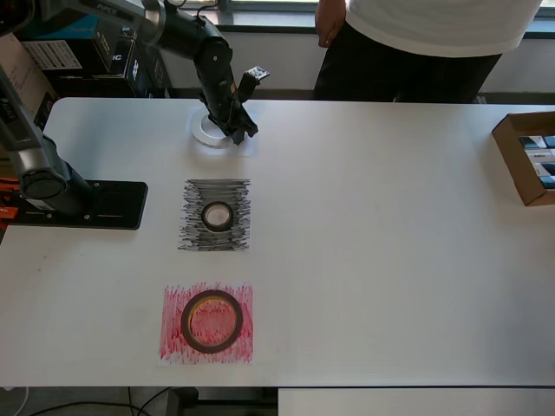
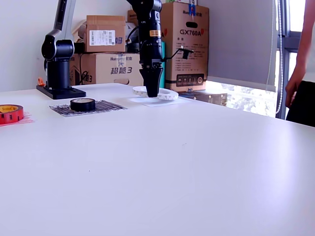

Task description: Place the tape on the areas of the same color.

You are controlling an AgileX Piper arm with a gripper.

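Red roll [image 2: 11, 113] nearest — pincer [image 2: 151, 91] w/ tips in white ring [image 2: 165, 94].

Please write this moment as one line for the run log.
claw: at white roll, grip unclear | black roll: on black sheet | red roll: on red sheet

bright daylight from the window [image 2: 295, 54] washes my white worktop [image 1: 390, 260]; shadows stay soft, both views sharp, mild glare at the far edge.

Place: a work room or lab
Table [image 1: 390, 260]: big and white, robot arm [image 2: 59, 49] fixed at one edge
Boxes [image 2: 106, 69]: stacked behind the table
Window [image 2: 290, 49]: bright daylight
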